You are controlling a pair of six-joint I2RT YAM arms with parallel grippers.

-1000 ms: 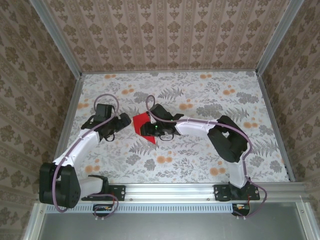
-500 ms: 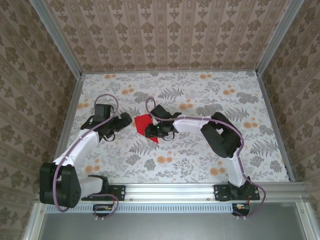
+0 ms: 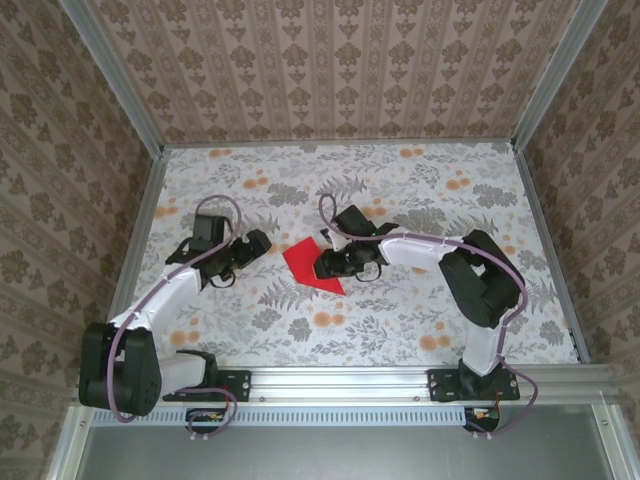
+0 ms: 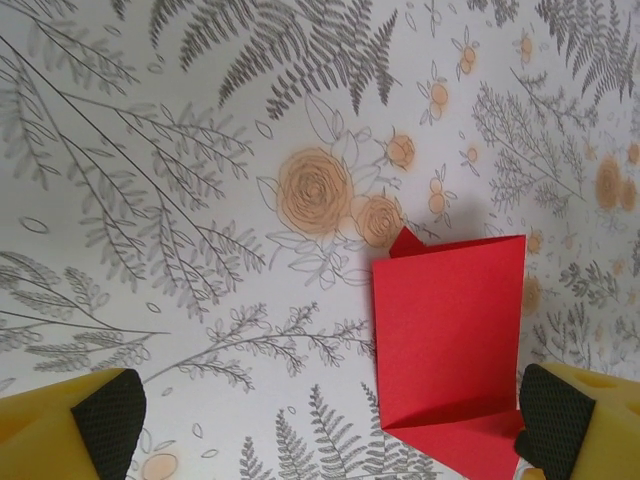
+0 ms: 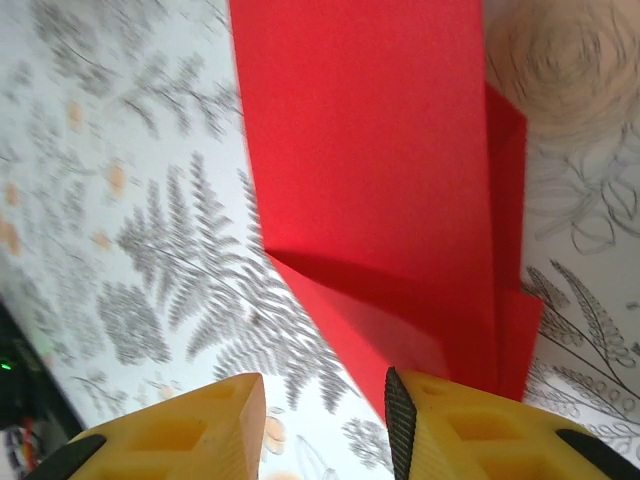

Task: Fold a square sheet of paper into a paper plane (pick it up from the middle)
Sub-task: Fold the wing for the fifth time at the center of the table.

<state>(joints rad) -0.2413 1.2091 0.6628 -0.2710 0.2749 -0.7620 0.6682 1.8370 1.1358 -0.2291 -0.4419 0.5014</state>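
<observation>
The square sheet of paper (image 3: 306, 264) is red and folded into layers with a pointed end. It lies flat on the floral table (image 3: 400, 180) near the middle. My right gripper (image 3: 327, 264) is low at its right edge, jaws partly apart. In the right wrist view the paper (image 5: 370, 160) runs under the right fingertip (image 5: 400, 400), and bare table shows between the jaws of the right gripper (image 5: 322, 395). My left gripper (image 3: 262, 243) stands wide open just left of the paper. In the left wrist view the paper (image 4: 450, 340) reaches the right pad (image 4: 555, 425) of the left gripper (image 4: 330, 430).
Patterned walls with aluminium rails (image 3: 340, 142) close the table at the back and both sides. The arm bases sit on the near rail (image 3: 340, 380). The right arm's elbow (image 3: 485, 285) bends over the right half of the table.
The right gripper has slid right and towards the near edge, and the red paper has moved with it. The left gripper has followed a little to the right, still wide open.
</observation>
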